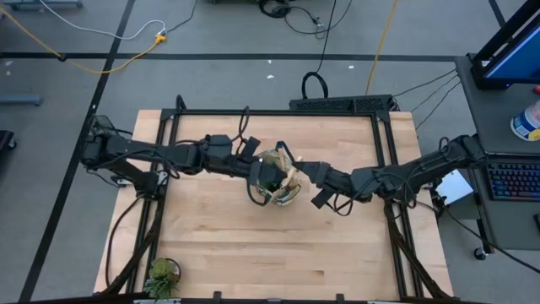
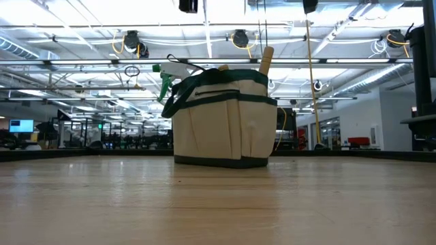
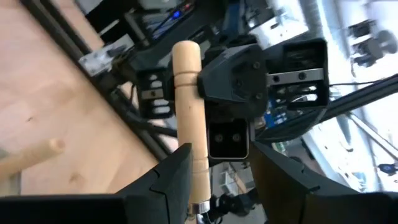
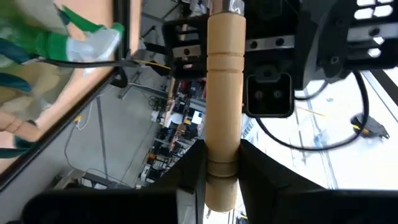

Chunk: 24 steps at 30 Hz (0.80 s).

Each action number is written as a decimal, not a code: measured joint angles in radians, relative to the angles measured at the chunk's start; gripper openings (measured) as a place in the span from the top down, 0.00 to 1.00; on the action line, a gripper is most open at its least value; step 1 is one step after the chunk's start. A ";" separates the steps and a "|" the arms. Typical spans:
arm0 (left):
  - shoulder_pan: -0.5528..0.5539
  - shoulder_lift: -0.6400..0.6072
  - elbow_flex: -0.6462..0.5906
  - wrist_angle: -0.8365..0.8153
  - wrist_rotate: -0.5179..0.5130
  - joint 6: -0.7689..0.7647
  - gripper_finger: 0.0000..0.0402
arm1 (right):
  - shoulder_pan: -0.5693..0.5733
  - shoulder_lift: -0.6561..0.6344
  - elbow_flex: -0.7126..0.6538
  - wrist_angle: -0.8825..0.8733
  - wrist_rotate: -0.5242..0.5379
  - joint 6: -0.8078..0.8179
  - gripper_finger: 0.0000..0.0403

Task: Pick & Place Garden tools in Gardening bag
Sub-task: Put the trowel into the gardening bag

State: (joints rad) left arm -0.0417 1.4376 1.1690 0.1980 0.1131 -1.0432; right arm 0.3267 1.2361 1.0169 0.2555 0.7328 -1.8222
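The beige gardening bag with green trim [image 2: 221,119] stands on the table's middle [image 1: 274,192]. A green spray bottle with a white head [image 2: 167,75] and a wooden handle [image 2: 266,61] stick out of its top. Both grippers meet above the bag. My right gripper [image 4: 222,163] is shut on a wooden-handled tool [image 4: 224,81], and its body shows in the left wrist view [image 3: 236,81]. My left gripper [image 3: 221,158] is open, its fingers on either side of the same handle [image 3: 189,106] near the metal collar. The tool's metal head is hidden. My right gripper pinches the wooden handle between its two fingers near the handle's rounded free end [image 4: 222,146]. The fingers lie across the handle. The tool is held in the air over the bag. My left gripper: the handle lies close against one finger [image 3: 174,177]; I cannot tell whether it touches.
A small leafy potted plant [image 1: 160,274] stands at the table's near left corner. A black frame [image 1: 384,152] runs around the table top. Bare wood lies in front of the bag [image 1: 278,245]. A desk with a keyboard [image 1: 510,177] stands to the right of the table.
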 joint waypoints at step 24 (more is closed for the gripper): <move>-0.040 0.001 -0.002 -0.079 -0.020 -0.013 0.59 | 0.028 0.076 0.086 -0.030 -0.002 0.004 0.85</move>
State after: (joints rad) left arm -0.0818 1.4384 1.1667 0.1195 0.0929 -1.0561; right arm 0.3550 1.3125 1.1027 0.2255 0.7312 -1.8186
